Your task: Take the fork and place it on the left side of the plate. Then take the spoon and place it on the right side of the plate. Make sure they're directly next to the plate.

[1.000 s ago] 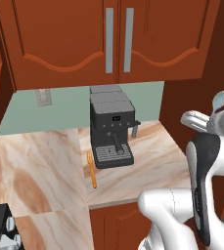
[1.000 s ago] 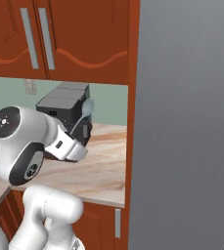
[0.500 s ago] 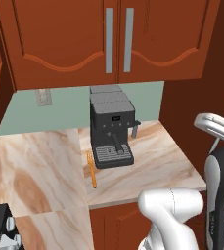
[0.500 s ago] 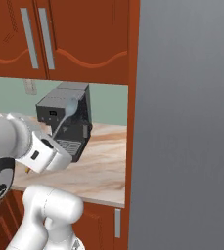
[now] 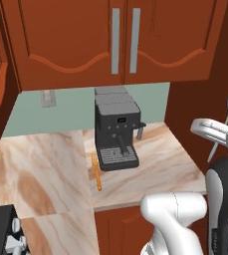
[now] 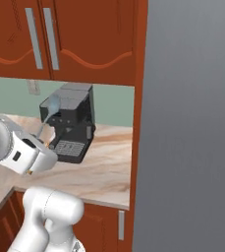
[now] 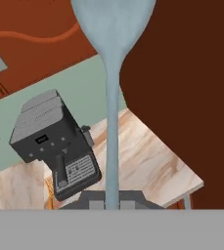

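Left to right, left base view:

Table [image 5: 41,164]: marbled stone, L-shaped, under red-brown cabinets.

Fork [image 5: 96,172]: orange, lay flat on the table just left of the coffee machine's drip tray, tines toward the wall; not placed beside any plate.

Coffee machine [image 5: 116,134]: dark, stood against the green backsplash.

Spoon [image 5: 226,121]: pale blue, held clear of the table at the far right, bowl uppermost, handle running down into the tool [image 5: 211,130]. In the hand view the spoon [image 7: 112,97] rose straight from the tool, whose jaws were pinched tight on the middle of the handle, judged a carrying hold for transfer.

Plate: location could not be told.
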You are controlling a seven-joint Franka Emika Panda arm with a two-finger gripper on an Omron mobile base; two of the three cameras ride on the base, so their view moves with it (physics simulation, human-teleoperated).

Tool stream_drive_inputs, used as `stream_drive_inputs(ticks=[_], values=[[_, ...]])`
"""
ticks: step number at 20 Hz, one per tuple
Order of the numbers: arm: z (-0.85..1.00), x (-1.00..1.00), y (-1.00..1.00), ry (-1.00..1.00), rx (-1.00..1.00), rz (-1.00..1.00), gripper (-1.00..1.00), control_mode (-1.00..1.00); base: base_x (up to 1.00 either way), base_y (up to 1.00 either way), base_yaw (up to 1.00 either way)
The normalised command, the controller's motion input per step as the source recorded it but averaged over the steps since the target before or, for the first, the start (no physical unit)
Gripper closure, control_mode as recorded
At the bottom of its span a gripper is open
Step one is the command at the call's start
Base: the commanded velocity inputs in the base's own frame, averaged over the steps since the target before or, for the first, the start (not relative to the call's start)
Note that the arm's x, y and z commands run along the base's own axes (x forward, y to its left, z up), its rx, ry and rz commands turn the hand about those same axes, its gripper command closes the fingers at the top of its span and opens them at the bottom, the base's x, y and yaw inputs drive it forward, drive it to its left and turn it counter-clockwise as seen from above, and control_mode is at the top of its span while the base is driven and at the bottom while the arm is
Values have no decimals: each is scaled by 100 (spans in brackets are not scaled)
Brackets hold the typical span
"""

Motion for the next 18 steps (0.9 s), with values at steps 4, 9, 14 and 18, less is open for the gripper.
stream_drive_inputs(ticks=[4, 9, 14, 18], values=[[0, 0, 0, 0, 0, 0, 100, 100, -72, -9, -13], [0, 0, 0, 0, 0, 0, 100, 100, -68, -22, -34], [0, 0, 0, 0, 0, 0, 100, 100, -46, -16, -47], [0, 0, 0, 0, 0, 0, 100, 100, -31, -13, -53]])
